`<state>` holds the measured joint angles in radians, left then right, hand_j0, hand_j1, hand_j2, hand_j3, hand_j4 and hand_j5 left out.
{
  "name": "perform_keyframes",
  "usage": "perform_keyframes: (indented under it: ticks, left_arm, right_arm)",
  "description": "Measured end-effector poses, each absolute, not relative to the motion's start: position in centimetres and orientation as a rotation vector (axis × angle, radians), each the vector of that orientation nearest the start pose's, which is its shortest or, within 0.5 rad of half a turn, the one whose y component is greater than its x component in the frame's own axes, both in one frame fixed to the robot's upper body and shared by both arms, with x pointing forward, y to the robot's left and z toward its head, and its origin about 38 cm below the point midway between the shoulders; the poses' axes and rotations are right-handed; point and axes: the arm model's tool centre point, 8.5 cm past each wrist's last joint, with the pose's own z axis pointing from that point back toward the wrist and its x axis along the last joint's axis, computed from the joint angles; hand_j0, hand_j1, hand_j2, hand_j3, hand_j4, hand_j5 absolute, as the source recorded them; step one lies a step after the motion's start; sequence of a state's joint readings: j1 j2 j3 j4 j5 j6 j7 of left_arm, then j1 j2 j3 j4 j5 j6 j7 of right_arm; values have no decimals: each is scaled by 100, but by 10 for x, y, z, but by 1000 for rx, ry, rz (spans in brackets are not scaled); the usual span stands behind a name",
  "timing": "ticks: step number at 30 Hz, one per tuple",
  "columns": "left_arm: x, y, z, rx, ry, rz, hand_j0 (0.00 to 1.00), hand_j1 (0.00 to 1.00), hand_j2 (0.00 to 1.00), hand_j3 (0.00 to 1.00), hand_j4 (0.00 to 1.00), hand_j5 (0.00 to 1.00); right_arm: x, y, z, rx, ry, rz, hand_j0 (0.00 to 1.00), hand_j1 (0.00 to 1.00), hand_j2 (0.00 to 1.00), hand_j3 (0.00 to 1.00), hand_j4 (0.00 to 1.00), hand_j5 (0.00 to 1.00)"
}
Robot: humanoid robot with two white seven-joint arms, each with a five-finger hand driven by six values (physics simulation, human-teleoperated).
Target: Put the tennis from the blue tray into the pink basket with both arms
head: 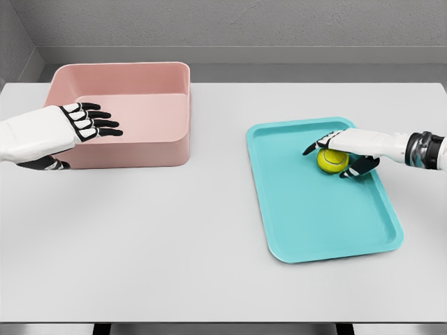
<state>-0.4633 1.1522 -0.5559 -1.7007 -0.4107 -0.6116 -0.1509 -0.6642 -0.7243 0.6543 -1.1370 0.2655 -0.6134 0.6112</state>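
Observation:
A yellow-green tennis ball lies in the far part of the blue tray, on the table's right side. My right hand reaches in from the right and is still open around the ball, with its fingers laid over the ball's top and the thumb against its lower right side. The ball rests on the tray floor. The pink basket stands at the far left. My left hand hovers open over the basket's left front wall, fingers spread and pointing right, holding nothing.
The grey table carries only the basket and the tray, with a wide gap between them. The table's front edge runs along the bottom of the view. A grey wall stands behind.

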Motion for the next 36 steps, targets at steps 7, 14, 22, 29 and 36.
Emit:
perform_keyframes:
  ticks: [7, 14, 22, 29, 36]
  left_arm:
    - [370, 347, 263, -790, 2115, 2777, 100, 100, 100, 100, 100, 100]
    - [370, 347, 263, -790, 2115, 2777, 100, 100, 100, 100, 100, 100]
    - [369, 346, 263, -785, 2115, 2773, 100, 100, 100, 100, 100, 100]
    - [367, 345, 260, -771, 2114, 2780, 100, 100, 100, 100, 100, 100]
    - [367, 344, 261, -769, 2113, 2778, 100, 100, 100, 100, 100, 100]
  right_arm:
    - [458, -331, 154, -196, -1275, 1887, 60, 60, 60, 60, 60, 60]
    - [458, -328, 155, -195, -1283, 1887, 54, 54, 54, 54, 54, 54]
    - [458, -316, 167, -194, -1336, 1906, 53, 53, 53, 53, 53, 53]
    - [451, -297, 180, -185, -1394, 1958, 50, 50, 50, 50, 50, 50]
    - [438, -272, 197, -180, -1465, 2042, 50, 50, 50, 50, 50, 50]
